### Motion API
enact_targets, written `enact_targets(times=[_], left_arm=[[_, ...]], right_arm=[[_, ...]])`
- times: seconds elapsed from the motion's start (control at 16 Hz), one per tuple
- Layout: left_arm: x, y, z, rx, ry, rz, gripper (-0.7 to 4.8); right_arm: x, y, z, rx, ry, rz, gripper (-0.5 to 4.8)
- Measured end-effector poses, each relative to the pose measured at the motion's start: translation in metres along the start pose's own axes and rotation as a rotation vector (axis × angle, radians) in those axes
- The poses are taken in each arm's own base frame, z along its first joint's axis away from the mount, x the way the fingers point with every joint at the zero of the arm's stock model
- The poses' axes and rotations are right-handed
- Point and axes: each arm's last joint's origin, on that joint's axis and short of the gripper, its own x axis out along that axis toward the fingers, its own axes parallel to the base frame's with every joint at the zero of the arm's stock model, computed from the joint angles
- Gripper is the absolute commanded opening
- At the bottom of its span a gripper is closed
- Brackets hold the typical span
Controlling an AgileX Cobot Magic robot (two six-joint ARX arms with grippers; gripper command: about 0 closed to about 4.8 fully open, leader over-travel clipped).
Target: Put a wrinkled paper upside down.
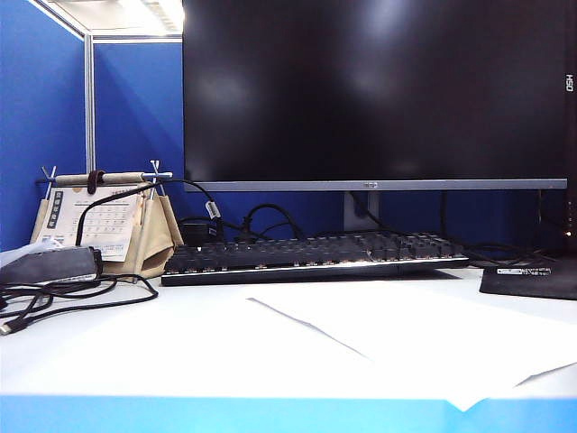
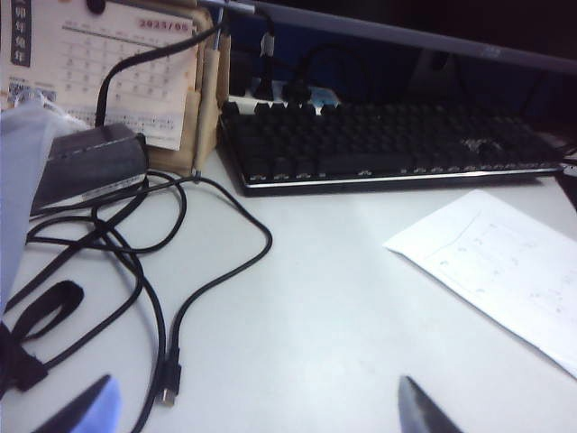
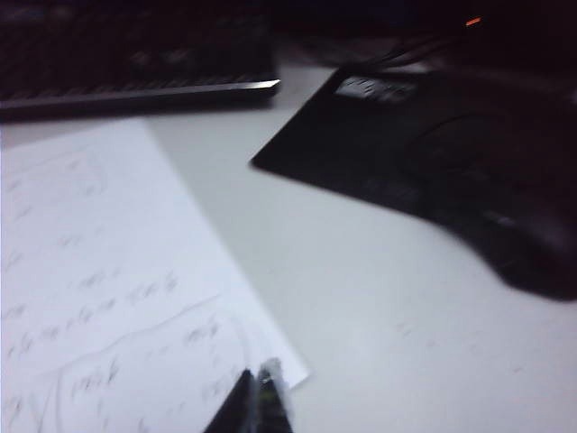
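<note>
The large thin white sheet of wrinkled paper (image 1: 410, 334) is lying flat on the pale desk top (image 1: 135, 352), just in front of the long black keyboard (image 1: 315, 255), with one corner poking past the desk's front edge. In the right wrist view the right gripper (image 3: 257, 397) is sitting over the sheet's near corner with its dark fingertips (image 3: 270, 390) pressed together and nothing visibly between them; whether they are touching the paper is unclear. In the left wrist view the left gripper (image 2: 261, 410) is hovering over bare desk with its two tips spread wide apart, well clear of the sheet and close to a loose black cable (image 2: 180, 298). The likeliest trouble is the closed right tips sliding over the thin paper instead of lifting an edge, pushing it off the desk or creasing it further. The sheet could also catch on the keyboard's edge or the dark mouse pad (image 3: 433, 153) while turning, and the left arm could snag the cable. Neither arm is showing in the exterior view, the right wrist picture is dim and blurred, and the faint marks on the paper are unreadable. Only the gripper tips are in frame.
</note>
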Motion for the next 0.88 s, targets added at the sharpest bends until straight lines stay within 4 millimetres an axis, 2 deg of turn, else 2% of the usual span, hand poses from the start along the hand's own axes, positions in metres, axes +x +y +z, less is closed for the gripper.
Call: enact_targets(times=[0.19,0.44,0.56,0.75,0.88], left_arm=[[0.000,0.000,0.000,-0.021,0.004,-0.011,4.03],[0.000,-0.006,-0.003,-0.086,0.068,-0.205,4.04],[-0.001,-0.008,-0.004,-0.087,0.096,-0.296,4.03],[-0.002,-0.009,-0.005,-0.101,0.108,-0.336,4.04],[-0.004,-0.015,-0.001,-0.110,0.117,-0.510,4.04]], right_arm=[[-0.001,0.001,0.008,0.043,-0.057,-0.005,0.00],[0.000,0.001,0.001,0.004,-0.003,0.022,-0.01],[0.000,0.002,-0.002,-0.012,0.031,0.079,-0.01],[-0.001,0.005,-0.003,-0.012,0.057,0.187,-0.01],[-0.001,0.007,-0.001,0.000,0.048,0.239,0.00]])
